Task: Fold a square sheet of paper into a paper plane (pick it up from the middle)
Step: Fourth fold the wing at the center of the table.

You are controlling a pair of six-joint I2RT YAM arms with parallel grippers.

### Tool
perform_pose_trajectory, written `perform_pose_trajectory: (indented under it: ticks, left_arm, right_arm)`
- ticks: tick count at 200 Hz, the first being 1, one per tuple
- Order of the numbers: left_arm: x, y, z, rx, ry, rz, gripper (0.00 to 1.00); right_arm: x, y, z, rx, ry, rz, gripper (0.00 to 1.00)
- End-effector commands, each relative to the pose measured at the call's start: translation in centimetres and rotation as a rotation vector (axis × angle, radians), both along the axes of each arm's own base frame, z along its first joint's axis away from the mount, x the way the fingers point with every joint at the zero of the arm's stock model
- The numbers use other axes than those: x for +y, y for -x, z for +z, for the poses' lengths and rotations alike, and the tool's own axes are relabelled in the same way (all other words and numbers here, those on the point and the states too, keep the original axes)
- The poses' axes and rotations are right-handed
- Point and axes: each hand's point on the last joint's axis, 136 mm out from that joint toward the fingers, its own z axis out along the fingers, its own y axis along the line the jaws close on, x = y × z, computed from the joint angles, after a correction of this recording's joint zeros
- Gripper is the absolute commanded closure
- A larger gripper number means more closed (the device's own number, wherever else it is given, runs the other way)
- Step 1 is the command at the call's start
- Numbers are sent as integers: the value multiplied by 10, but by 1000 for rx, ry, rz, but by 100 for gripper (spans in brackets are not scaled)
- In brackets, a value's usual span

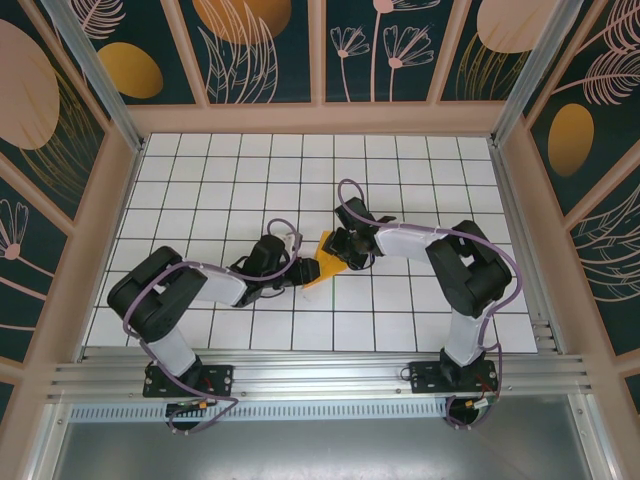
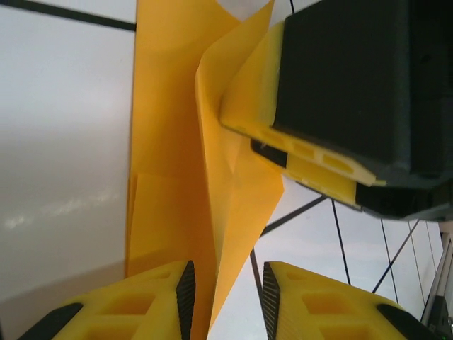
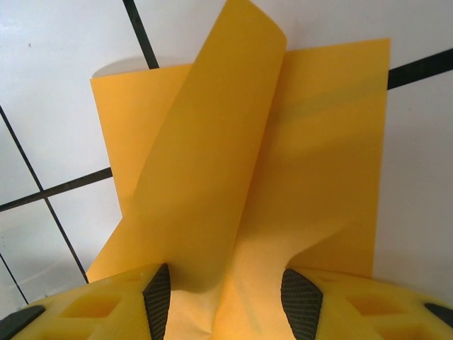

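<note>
Over the middle of the tiled table, wedged between both arms: the square sheet of paper, part-folded, one flap standing up. Likely to spring open or slump, judging by the soft, unpressed creases. Could skew off its centre line if tugged from both sides at once, or tear where bunched.

At the left gripper: jaws parted, with a paper edge loose between the pads, so little restraint from that side. At the right gripper: jaws about half spread, with the sheet bowed across the gap between the fingers. Gripping or merely straddling, cannot tell.

Hidden from above by both wrists: most of the sheet's outline. Cut off in the wrist views: the near end and lower layers. Hard to separate: yellow finger from yellow paper.
</note>
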Motion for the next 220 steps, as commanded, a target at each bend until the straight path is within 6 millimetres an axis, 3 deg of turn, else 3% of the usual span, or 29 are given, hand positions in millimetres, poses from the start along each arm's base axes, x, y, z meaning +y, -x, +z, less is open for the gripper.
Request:
perform_pose_trajectory:
  ticks: [1, 53, 91, 137, 162, 220]
  left_arm:
    - [1, -9, -7, -3, -25, 12, 69]
    - [9, -7, -20, 24, -57, 42, 82]
    - [11, -5, -26, 59, -45, 61, 92]
    - [14, -3, -29, 86, -25, 72, 94]
    - [14, -4, -28, 91, -15, 75, 94]
    - [14, -3, -28, 95, -3, 76, 94]
  right_arm:
    - [-61, 54, -80, 226, 281, -36, 48]
    - [-48, 42, -61, 172, 233, -6, 48]
    - [-22, 17, -20, 45, 127, 69, 48]
    - [3, -2, 29, -95, 43, 184, 48]
    - [4, -2, 32, -94, 74, 197, 48]
    - [11, 2, 15, -25, 139, 173, 46]
